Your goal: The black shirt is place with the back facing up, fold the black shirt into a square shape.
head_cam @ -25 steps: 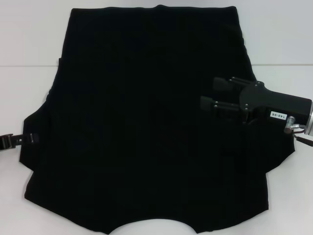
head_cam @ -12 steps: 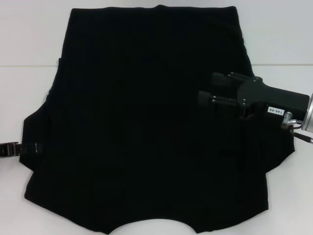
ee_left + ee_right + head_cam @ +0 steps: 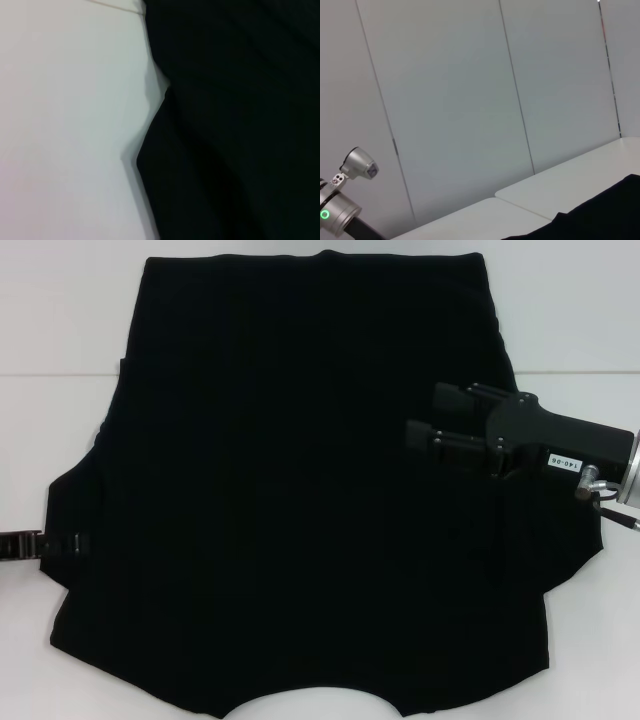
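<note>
The black shirt (image 3: 300, 490) lies spread flat across the white bench (image 3: 60, 330), filling most of the head view; its surface is plain, with no print visible. One straight edge lies at the far side, the short sleeves project to the left and right, and a curved cut-out marks the near edge. The right end effector (image 3: 421, 416) is over the shirt's right portion, beside the right sleeve, pointing toward the garment's centre; its two fingers (image 3: 455, 397) stand wide apart with no fabric seen between them. The left end effector (image 3: 62, 542) appears only as a dark strip at the left sleeve's edge, and whether it is wide or narrow cannot be told. The left wrist view shows the shirt's edge on the bench. The right wrist view shows a panelled wall (image 3: 470, 100).
</note>
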You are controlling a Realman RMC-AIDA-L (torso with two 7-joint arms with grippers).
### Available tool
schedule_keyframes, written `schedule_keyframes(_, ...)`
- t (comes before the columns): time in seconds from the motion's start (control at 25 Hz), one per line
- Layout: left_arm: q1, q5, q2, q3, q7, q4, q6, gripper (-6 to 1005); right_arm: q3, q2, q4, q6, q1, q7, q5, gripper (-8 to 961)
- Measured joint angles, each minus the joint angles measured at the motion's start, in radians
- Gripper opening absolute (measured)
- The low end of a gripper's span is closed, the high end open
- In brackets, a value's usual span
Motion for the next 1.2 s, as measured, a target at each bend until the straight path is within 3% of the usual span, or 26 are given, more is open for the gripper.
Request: schedule_keyframes(1.2,-0.001,0.003,0.001,0.001,0.007,0.000,0.015,870,0.012,0.000,0.000,-0.003,-0.001,-0.009,0.000,833)
